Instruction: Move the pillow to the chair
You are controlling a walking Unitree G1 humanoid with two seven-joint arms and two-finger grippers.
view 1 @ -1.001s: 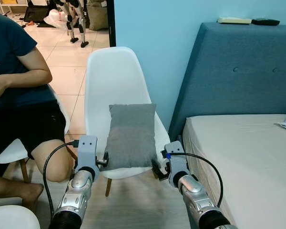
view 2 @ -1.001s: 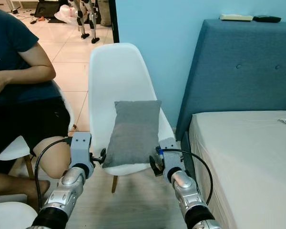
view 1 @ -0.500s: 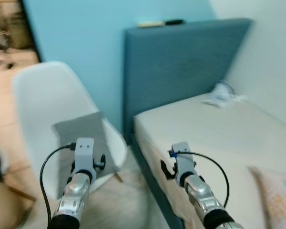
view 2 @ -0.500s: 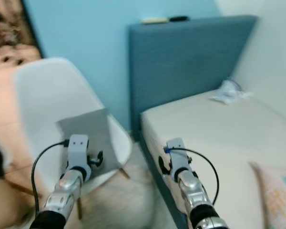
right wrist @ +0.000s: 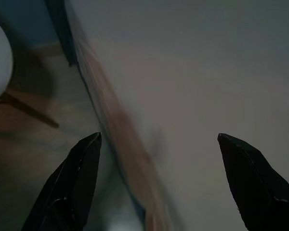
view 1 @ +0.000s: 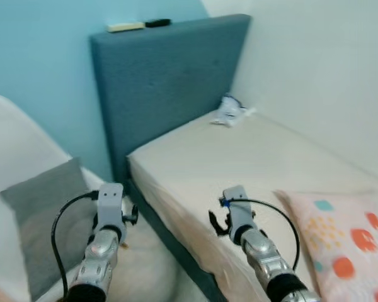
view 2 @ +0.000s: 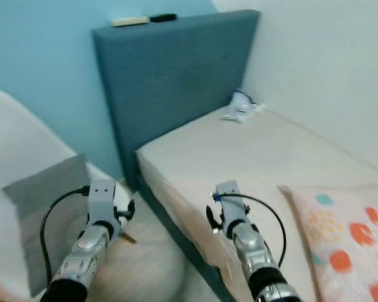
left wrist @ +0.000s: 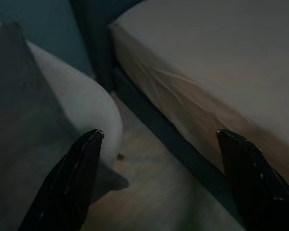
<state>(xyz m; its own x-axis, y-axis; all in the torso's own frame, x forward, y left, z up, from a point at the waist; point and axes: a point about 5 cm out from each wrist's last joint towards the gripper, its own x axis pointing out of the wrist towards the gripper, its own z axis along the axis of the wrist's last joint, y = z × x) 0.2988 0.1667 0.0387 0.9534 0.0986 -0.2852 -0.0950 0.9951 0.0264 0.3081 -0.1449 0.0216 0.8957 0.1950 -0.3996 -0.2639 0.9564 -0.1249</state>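
Note:
A grey pillow [view 1: 41,220] leans on the seat of the white chair [view 1: 12,138] at the far left, also seen as the grey pillow [left wrist: 19,125] in the left wrist view. My left gripper [left wrist: 159,139] is open and empty, just right of the chair, over the floor gap beside the bed. My right gripper [right wrist: 159,139] is open and empty too, held over the near edge of the mattress [view 1: 239,151]. A second pillow [view 1: 340,239], pale pink with coloured dots, lies on the bed at the lower right.
A blue headboard [view 1: 164,82] stands behind the bed with two small flat items [view 1: 135,25] on top. A crumpled white and blue thing [view 1: 230,112] lies at the bed's head. A white wall runs along the bed's far side.
The whole view has swung to the right: the person and the left part of the chair have left the picture, and the bed with the dotted pillow has come in. Both grippers stay open.

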